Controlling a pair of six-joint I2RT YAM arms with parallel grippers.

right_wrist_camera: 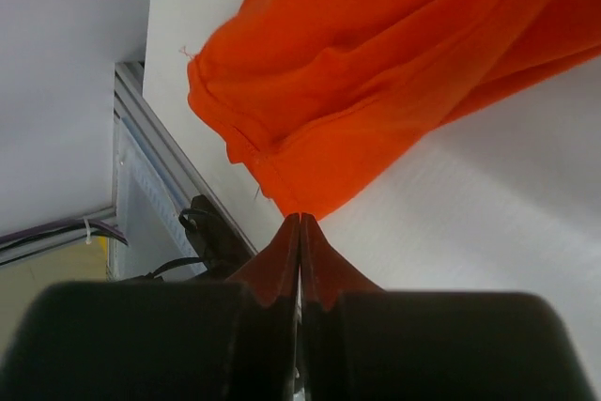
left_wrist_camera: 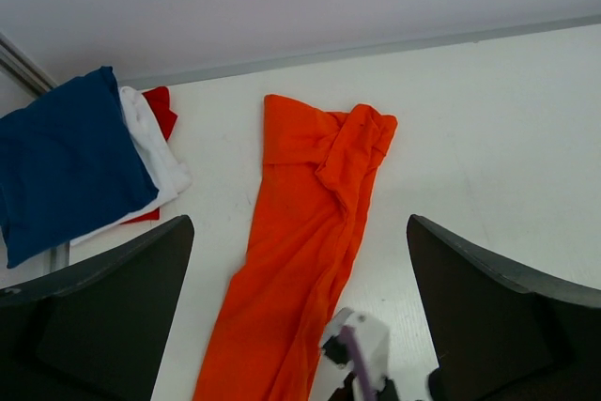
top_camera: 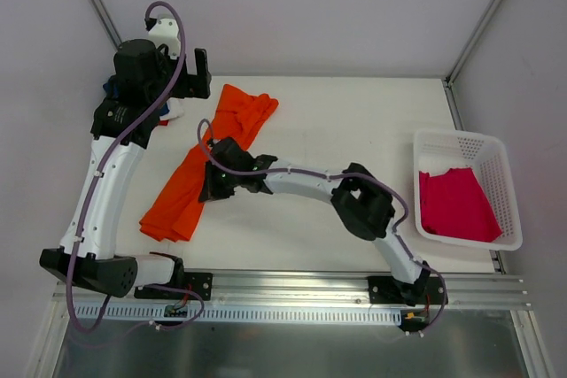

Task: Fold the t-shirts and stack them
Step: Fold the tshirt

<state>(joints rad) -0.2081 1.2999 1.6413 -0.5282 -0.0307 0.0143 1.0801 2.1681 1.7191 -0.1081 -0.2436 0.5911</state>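
1. Seen from above, a white bench (top_camera: 337, 121) carries one orange t-shirt (top_camera: 177, 201). It lies left of centre as a long, crumpled strip running from 11 o'clock down to 8 o'clock. It is bunched and not yet folded flat.
2. The right end effector (right_wrist_camera: 299, 232) is clenched at the strip's 3 o'clock edge, about halfway along. Its wrist view shows orange cloth lying beyond the closed, empty tips. It appears to be moving above the shirt's edge, probably to pull it out flat.
3. The left end effector (left_wrist_camera: 298, 223) is released, jaws wide apart and holding nothing. It hovers over the far corner at 10 o'clock, looking down on the shirt's knotted upper end. It seems placed there to keep clear of the other arm, or to take that end next.
4. In that same 10 o'clock corner, a navy t-shirt (left_wrist_camera: 66, 166) lies on a white t-shirt (left_wrist_camera: 150, 143), which lies on a red t-shirt (left_wrist_camera: 161, 110). This looks like the finished stack, kept away from the working space.
5. At 3 o'clock, a white lattice basket (top_camera: 461, 136) holds a magenta t-shirt (top_camera: 454, 205), apparently waiting its turn.
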